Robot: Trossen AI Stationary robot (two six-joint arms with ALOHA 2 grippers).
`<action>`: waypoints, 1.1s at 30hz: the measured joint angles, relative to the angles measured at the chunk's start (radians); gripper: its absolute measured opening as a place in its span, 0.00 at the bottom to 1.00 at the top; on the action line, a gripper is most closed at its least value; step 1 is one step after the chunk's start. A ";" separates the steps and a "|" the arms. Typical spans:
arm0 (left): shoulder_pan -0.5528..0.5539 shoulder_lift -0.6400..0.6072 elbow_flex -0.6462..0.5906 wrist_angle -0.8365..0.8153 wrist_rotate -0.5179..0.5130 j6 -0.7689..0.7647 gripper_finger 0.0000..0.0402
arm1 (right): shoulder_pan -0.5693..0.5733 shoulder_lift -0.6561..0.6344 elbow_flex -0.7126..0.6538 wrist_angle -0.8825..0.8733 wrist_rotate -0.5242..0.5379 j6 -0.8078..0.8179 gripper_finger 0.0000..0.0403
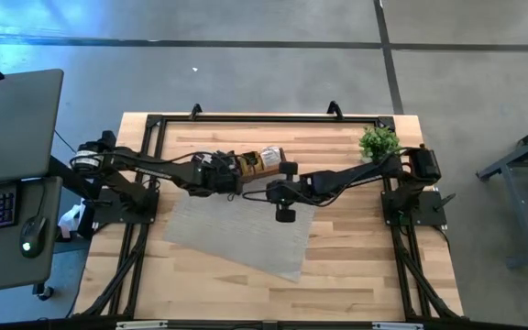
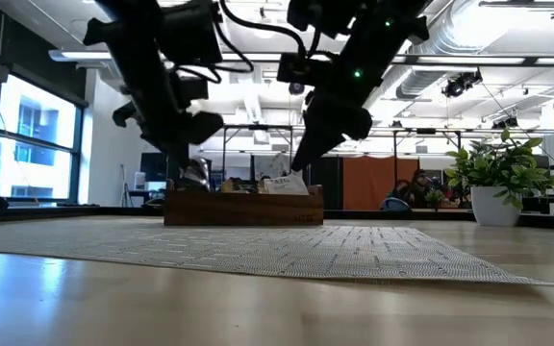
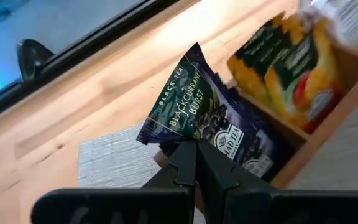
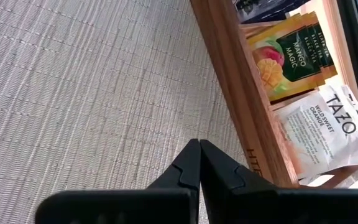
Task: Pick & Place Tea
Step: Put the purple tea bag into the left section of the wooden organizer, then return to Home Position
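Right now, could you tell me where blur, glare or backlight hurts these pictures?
Left wrist view: the blackcurrant sachet reads sharply, while the white packet at the corner is smeared. Low view: bright windows and ceiling lights leave both arms as dark silhouettes, and the near table is soft. Right wrist view: the Tazo sachet and mat are crisp. High view: even light, no glare.

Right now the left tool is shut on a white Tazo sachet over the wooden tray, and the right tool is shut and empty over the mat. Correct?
Not quite. The left tool is shut on a dark blackcurrant sachet, not a white Tazo one, as the left wrist view shows. It is over the wooden tray; the right tool is shut and empty over the mat.
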 joint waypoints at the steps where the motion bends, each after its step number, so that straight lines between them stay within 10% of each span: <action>1: 0.000 0.011 0.000 -0.001 -0.010 0.000 0.00 | 0.000 0.000 0.000 0.000 0.000 0.000 0.00; 14: -0.001 0.071 0.000 0.005 -0.016 0.067 0.01 | 0.000 0.000 0.002 0.022 -0.002 0.000 0.00; 26: -0.001 0.076 0.001 0.045 -0.029 0.113 0.27 | 0.000 0.000 0.002 0.024 -0.017 0.000 0.00; 33: -0.002 0.064 0.134 -0.287 0.024 -0.001 0.29 | 0.000 0.000 0.002 0.024 -0.016 0.000 0.00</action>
